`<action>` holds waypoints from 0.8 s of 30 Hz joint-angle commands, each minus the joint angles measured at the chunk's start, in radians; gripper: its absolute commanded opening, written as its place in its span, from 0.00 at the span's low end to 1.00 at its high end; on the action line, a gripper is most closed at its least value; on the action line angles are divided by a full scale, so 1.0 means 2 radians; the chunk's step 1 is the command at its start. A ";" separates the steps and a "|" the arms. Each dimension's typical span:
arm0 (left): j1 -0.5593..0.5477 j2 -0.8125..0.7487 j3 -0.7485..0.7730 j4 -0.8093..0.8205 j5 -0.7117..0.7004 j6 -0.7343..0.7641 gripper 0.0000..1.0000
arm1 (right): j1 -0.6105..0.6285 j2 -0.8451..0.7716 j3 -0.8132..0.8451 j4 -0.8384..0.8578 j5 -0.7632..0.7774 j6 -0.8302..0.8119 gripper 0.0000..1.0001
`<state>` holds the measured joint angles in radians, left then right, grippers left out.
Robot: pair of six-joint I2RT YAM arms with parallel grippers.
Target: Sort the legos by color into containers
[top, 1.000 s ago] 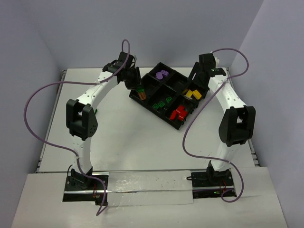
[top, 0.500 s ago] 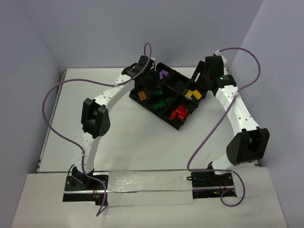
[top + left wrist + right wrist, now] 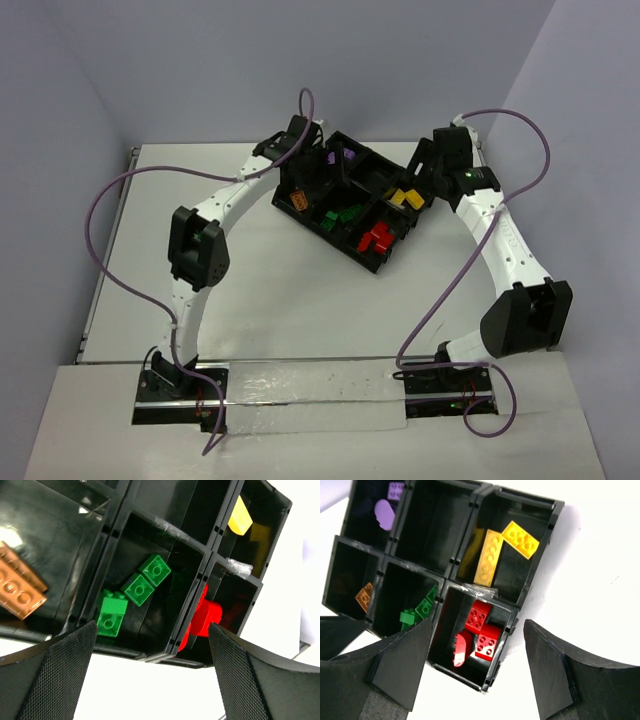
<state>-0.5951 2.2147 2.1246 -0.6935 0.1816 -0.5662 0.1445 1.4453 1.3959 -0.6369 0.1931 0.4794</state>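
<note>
The black divided tray (image 3: 374,264) holds the legos by colour. Four green bricks (image 3: 138,589) lie in one compartment, with red bricks (image 3: 482,630) in the section beside it. Two yellow bricks (image 3: 495,555), purple pieces (image 3: 385,514) and an orange brick (image 3: 20,590) fill other sections. My left gripper (image 3: 150,680) hangs open just above the tray's near-left part (image 3: 318,180), nothing between its fingers. Over the tray's right side, my right gripper (image 3: 477,680) is also open and empty (image 3: 424,174).
The tray (image 3: 490,685) sits skewed at the back middle of the white table (image 3: 270,290). One compartment (image 3: 435,525) between the purple and yellow ones shows nothing in it. Both arms arch inward over the tray, purple cables looping out to each side.
My left gripper swung right from the tray's left edge to above the green section, then opened from a narrow grip. The right arm's elbow shifted outward to the right.
</note>
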 commanded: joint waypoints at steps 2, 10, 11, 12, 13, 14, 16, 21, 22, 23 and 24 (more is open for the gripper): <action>0.084 -0.166 -0.126 -0.029 -0.054 -0.005 0.96 | 0.012 -0.026 -0.025 0.033 -0.008 0.010 0.81; 0.262 -0.275 -0.290 -0.074 -0.144 -0.028 0.89 | 0.045 -0.016 -0.032 0.057 -0.007 0.024 0.81; 0.276 -0.277 -0.303 -0.077 -0.151 -0.023 0.88 | 0.049 -0.013 -0.029 0.057 -0.006 0.024 0.81; 0.280 -0.278 -0.312 -0.078 -0.160 -0.017 0.88 | 0.054 -0.012 -0.028 0.058 -0.005 0.025 0.81; 0.281 -0.278 -0.320 -0.077 -0.166 -0.017 0.87 | 0.058 -0.010 -0.028 0.058 -0.005 0.026 0.81; 0.281 -0.278 -0.332 -0.075 -0.168 -0.004 0.87 | 0.062 -0.008 -0.027 0.059 -0.006 0.026 0.81; 0.282 -0.275 -0.355 -0.069 -0.173 0.020 0.86 | 0.070 -0.003 -0.025 0.059 -0.006 0.028 0.81; 0.282 -0.257 -0.388 -0.061 -0.185 0.036 0.80 | 0.079 0.004 -0.020 0.058 -0.003 0.027 0.81; 0.282 -0.255 -0.392 -0.059 -0.190 0.034 0.80 | 0.080 0.004 -0.020 0.058 -0.001 0.027 0.81; 0.282 -0.253 -0.395 -0.055 -0.197 0.032 0.80 | 0.080 0.003 -0.021 0.060 0.000 0.027 0.81; 0.282 -0.252 -0.400 -0.048 -0.206 0.032 0.79 | 0.080 0.002 -0.021 0.062 0.000 0.028 0.81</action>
<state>-0.0329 1.6998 1.3412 -0.8239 -0.1606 -0.5292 0.2971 1.4509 1.3220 -0.5605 0.1708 0.5274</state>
